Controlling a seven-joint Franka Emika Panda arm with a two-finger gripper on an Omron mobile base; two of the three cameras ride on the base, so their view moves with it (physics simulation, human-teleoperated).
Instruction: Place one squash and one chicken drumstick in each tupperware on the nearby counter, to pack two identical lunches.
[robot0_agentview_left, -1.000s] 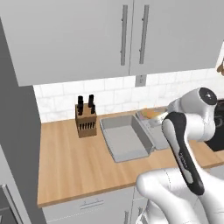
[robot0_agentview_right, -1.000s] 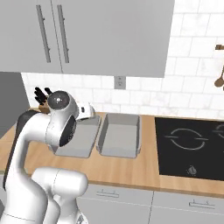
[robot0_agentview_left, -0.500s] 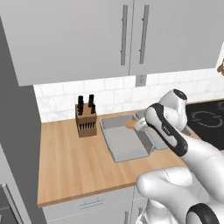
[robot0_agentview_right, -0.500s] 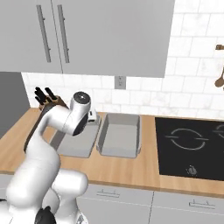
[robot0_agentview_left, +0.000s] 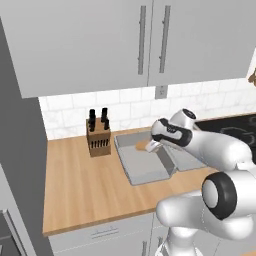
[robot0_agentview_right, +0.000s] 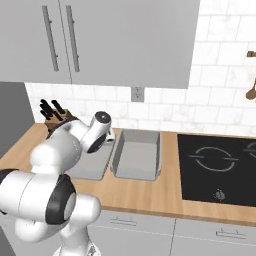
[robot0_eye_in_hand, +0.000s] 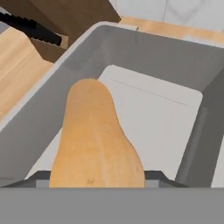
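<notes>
My gripper (robot0_eye_in_hand: 98, 177) is shut on the tan, butternut-shaped squash (robot0_eye_in_hand: 94, 140), which points forward and hangs just above the floor of the left grey tupperware (robot0_eye_in_hand: 162, 113). From the left base view the squash (robot0_agentview_left: 141, 146) peeks out beside the gripper (robot0_agentview_left: 150, 146) over the back half of that tupperware (robot0_agentview_left: 145, 172). The second tupperware (robot0_agentview_right: 137, 155) lies right beside it, its floor bare. In the right base view the hand (robot0_agentview_right: 107, 139) reaches over the left tupperware (robot0_agentview_right: 90, 165). The chicken drumstick is out of view.
A wooden knife block (robot0_agentview_left: 98, 140) stands left of the trays against the tiled wall. A black cooktop (robot0_agentview_right: 220, 160) lies to the right of them. Grey cabinets hang above. Bare wooden counter (robot0_agentview_left: 80, 185) stretches in front and to the left.
The arm has come down over the left tupperware, carrying the squash with it. The trays and the knife block have not moved.
</notes>
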